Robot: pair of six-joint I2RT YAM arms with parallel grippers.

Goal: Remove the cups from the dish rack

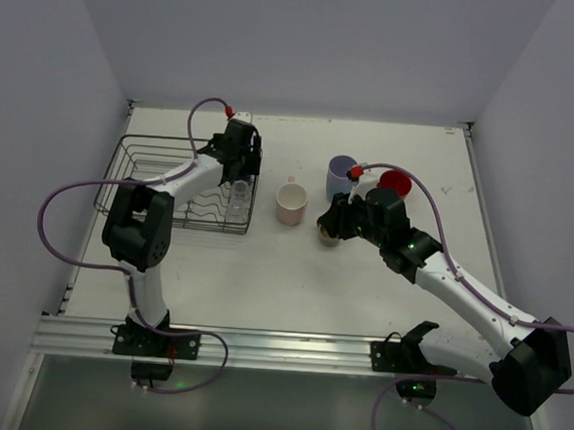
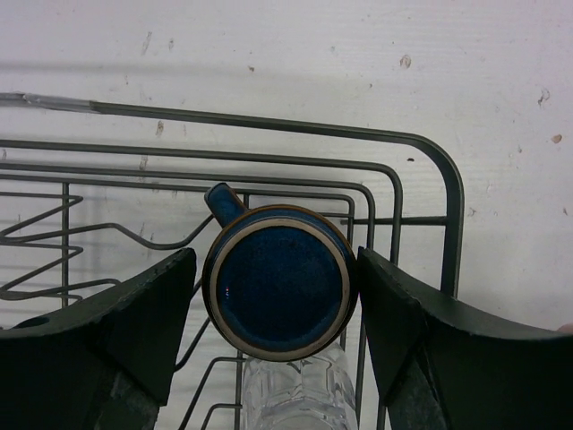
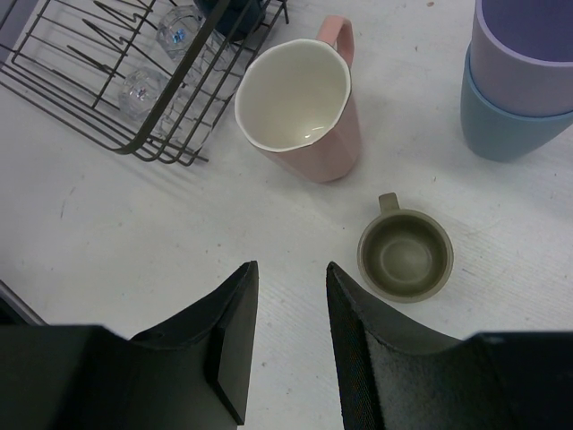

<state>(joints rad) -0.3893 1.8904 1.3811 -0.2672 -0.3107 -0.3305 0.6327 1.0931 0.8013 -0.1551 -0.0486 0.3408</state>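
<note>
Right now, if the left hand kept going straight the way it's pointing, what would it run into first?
Most likely the small blue cup in a corner of the dish rack: it sits squarely between the fingers of the left hand. The fingertips might touch the rack wires first; depth is unclear.

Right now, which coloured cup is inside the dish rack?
The small blue cup, in the corner of the dish rack. The pink cup, olive mug, lavender tumbler and red mug stand outside on the table.

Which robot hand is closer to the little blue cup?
Left gripper: jaws flank the blue cup in the dish rack; right gripper hangs over the table near the olive mug.
</note>
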